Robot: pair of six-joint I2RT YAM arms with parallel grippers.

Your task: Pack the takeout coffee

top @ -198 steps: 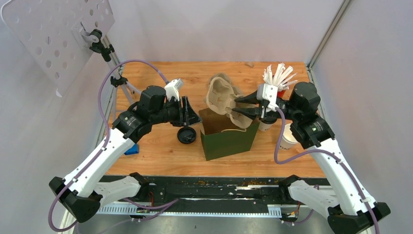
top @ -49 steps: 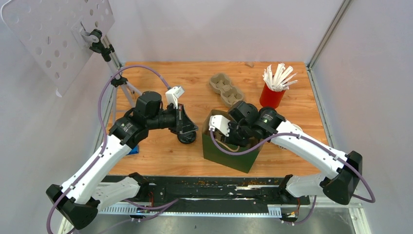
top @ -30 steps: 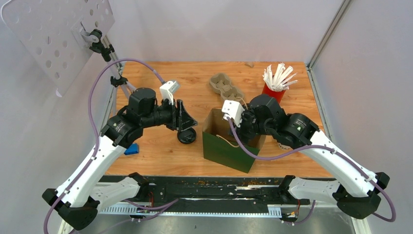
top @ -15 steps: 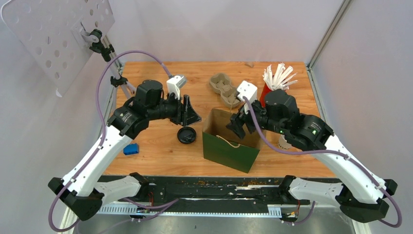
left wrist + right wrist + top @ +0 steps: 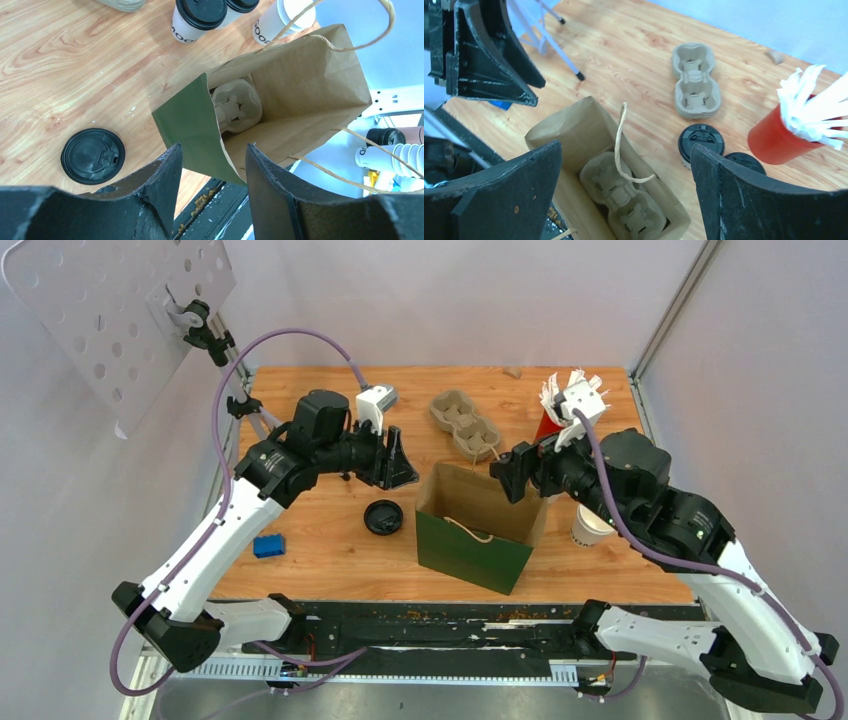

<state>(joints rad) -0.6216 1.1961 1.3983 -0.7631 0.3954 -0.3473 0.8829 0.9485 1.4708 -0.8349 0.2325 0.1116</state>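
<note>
Two small white paper cups w/ black lids [image 5: 701, 142] stand on the wooden table [image 5: 624, 45], outside the green paper bag [image 5: 186, 130], btw. it and the red cup of white stirrers [image 5: 774, 142]. One grey pulp carrier [image 5: 624, 205] lies inside the bag, and a second pulp carrier [image 5: 694, 85] sits just beyond the cups. A loose black lid [image 5: 93, 156] lies left of the bag. Left gripper [image 5: 212, 165]: fingers apart, nothing btw. them. Right gripper [image 5: 624, 150]: fingers spread wide, empty, near the bag mouth. In the top view the right arm hides the lidded cups and most of the red cup.

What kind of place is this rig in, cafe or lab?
Probably a lab test cell: plain white walls boxing in a wooden table, a perforated board, and staged takeout props like the paper bag.
</note>
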